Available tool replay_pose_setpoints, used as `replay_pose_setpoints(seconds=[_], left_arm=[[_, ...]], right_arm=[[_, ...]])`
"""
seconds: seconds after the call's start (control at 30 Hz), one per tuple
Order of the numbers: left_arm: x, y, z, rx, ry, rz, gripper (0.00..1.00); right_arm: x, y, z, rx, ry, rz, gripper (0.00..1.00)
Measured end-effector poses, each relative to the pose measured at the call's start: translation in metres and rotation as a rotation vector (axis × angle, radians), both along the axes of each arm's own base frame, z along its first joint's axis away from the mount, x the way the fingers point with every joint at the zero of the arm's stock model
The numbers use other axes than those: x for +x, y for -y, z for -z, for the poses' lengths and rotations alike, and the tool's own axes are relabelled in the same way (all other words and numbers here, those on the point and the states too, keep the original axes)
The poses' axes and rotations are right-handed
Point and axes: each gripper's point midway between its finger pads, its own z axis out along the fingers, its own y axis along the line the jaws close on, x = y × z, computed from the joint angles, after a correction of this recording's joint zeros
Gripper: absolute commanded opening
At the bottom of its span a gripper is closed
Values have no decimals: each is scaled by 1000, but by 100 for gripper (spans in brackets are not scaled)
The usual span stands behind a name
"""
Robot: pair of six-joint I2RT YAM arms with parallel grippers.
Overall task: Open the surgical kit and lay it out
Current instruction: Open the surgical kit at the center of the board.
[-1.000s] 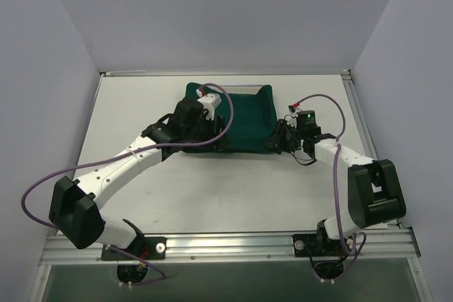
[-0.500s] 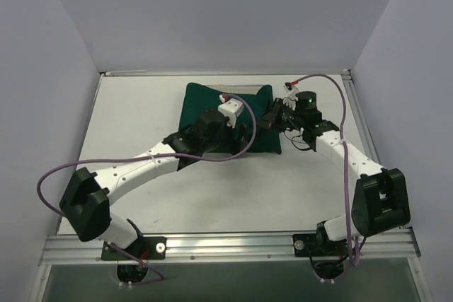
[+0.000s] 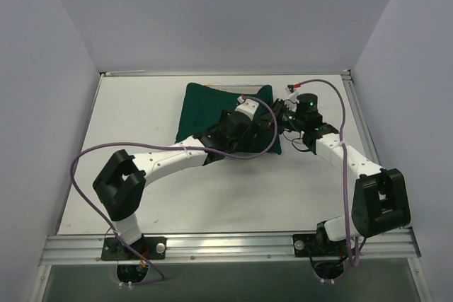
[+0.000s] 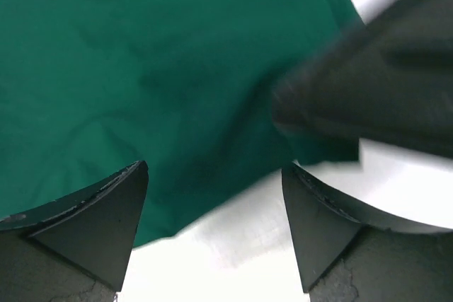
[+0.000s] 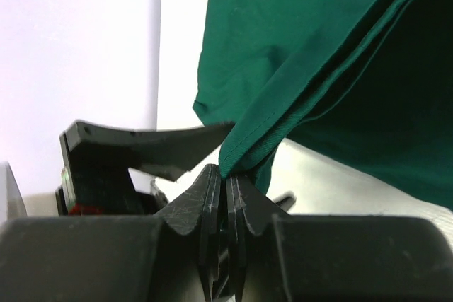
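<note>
Unwrapping under way: the surgical kit [image 3: 212, 104] sits at the table's [image 3: 141, 182] 12 o'clock, not yet spread out. The right gripper [image 5: 226, 178] pinches the drape [image 5: 283, 47] at the kit's 3 o'clock edge. The left gripper [image 4: 214, 175] hovers, fingers apart, over the 5 o'clock corner. Next, probably: peel that flap outward.

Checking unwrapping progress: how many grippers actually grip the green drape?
1. The right gripper is shut on a fold at the right edge of the drape. The left gripper hangs open over the drape's edge beside it, holding nothing.
</note>
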Motion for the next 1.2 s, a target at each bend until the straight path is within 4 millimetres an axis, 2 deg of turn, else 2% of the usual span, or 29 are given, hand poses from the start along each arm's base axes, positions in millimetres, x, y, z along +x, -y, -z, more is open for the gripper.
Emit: replay_pose_setpoints(seconds=[0.07,0.1,0.13,0.23,0.27,0.37,0.4,0.43,0.5,0.57,0.63,0.7,0.73,0.77,0.8,0.83,0.9,0.97,1.03,1.13,1.2], left_arm=[[10,-2,-4,12,26,-53,79],[15,-3,-6,14,36,-75,72],[19,-4,-7,15,44,-96,50],[29,-6,-8,9,45,-140,19],[32,-7,-9,-2,39,-151,2],[50,-23,-7,-36,3,-194,2],[58,-32,-6,-50,-11,-218,2],[68,-44,-4,-62,-24,-247,2],[85,-75,-4,-79,-50,-319,2],[97,-110,-7,-105,-73,-395,2],[99,-154,-12,-137,-100,-478,2],[95,-211,-26,-182,-118,-593,4],[92,-243,-35,-209,-122,-661,15],[87,-287,-48,-249,-112,-757,32],[81,-328,-60,-276,-92,-848,78],[72,-368,-70,-302,-66,-938,94],[45,-439,-85,-344,-13,-1122,94],[17,-474,-90,-357,4,-1223,94],[4,-476,-89,-364,-16,-1225,94],[2,-456,-77,-385,-82,-1155,94],[0,-445,-63,-397,-132,-1119,94]], right_arm=[[-2,-1,-1,19,-7,-1,0],[-3,-2,-1,26,-11,-1,0],[-3,-2,-1,32,-14,1,0],[-2,-2,-3,43,-14,4,21],[-2,-2,-3,44,-14,5,38],[0,5,-1,28,-14,13,69],[3,10,-1,14,-16,22,83],[7,17,-2,-3,-17,37,86],[19,36,-10,-50,4,80,99],[37,62,-25,-114,58,143,100],[51,84,-39,-189,103,200,99],[57,94,-51,-255,148,224,99],[57,91,-54,-281,165,215,99],[56,84,-57,-302,184,195,98],[53,72,-57,-319,197,162,98],[48,57,-55,-331,205,119,97],[40,19,-47,-363,222,25,97],[29,-25,-29,-397,225,-82,97],[18,-67,-7,-445,222,-176,97],[-1,-122,28,-520,230,-304,92],[-8,-149,44,-572,254,-354,88]])
